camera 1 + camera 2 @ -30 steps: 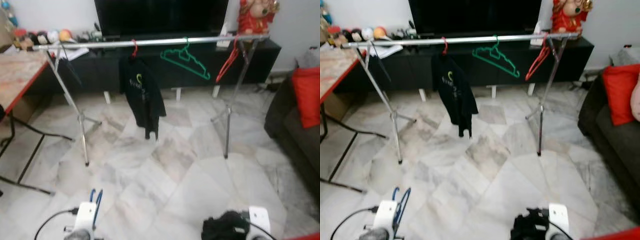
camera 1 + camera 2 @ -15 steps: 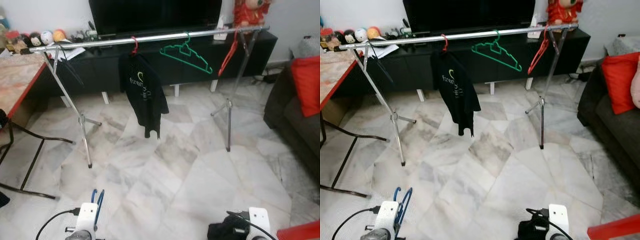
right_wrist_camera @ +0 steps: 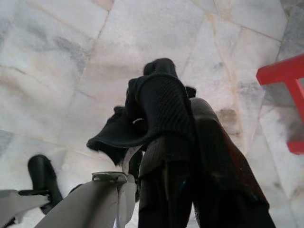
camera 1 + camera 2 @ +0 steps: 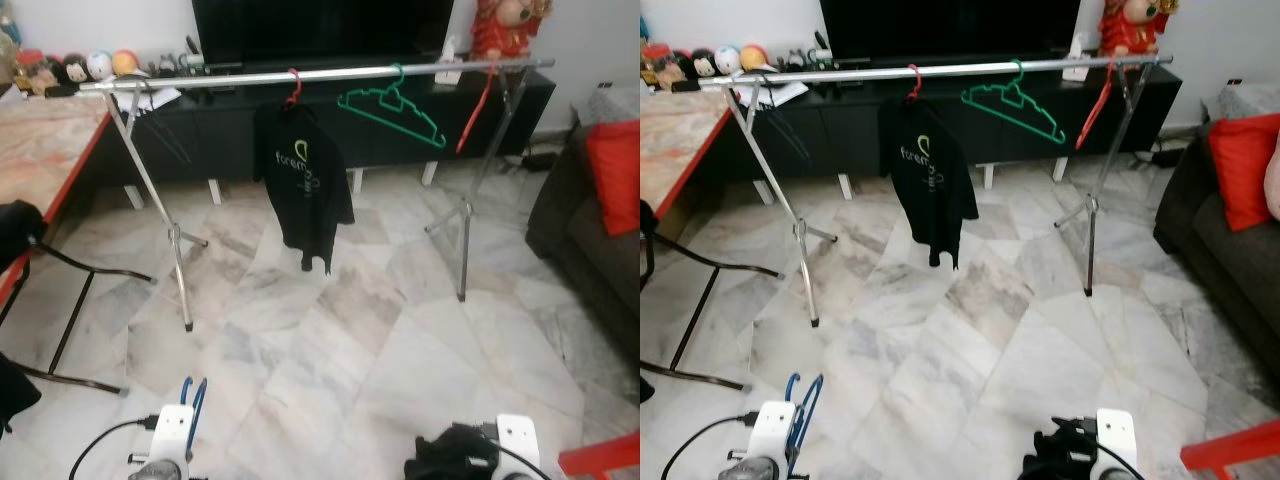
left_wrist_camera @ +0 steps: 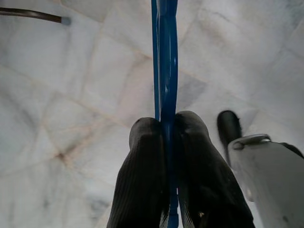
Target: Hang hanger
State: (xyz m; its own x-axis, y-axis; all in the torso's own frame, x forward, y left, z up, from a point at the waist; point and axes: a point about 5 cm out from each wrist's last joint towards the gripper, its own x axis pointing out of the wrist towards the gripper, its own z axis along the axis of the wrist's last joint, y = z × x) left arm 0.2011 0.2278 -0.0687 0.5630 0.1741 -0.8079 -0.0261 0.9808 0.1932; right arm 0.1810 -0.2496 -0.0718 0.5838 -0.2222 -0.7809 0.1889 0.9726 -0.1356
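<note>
Left gripper (image 5: 166, 124) was clamped on a blue hanger (image 5: 164, 57); right gripper (image 3: 183, 123) was closed on black cloth (image 3: 142, 118). Rack (image 4: 320, 75) stood ahead.

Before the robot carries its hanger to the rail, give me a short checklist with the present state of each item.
1. Left tool clamped on the blue hanger: ok, fingers pinch it from both sides.
2. Right tool holding the black garment: ok, cloth is bunched around the fingers.
3. Free stretch on the rail left of the hung black shirt: ok.
4. Green hanger and red hanger hooked on the rail: ok.
5. Rail within arm's reach: not ok, open marble floor lies between.
6. Garment on blue hanger: cannot tell.
</note>
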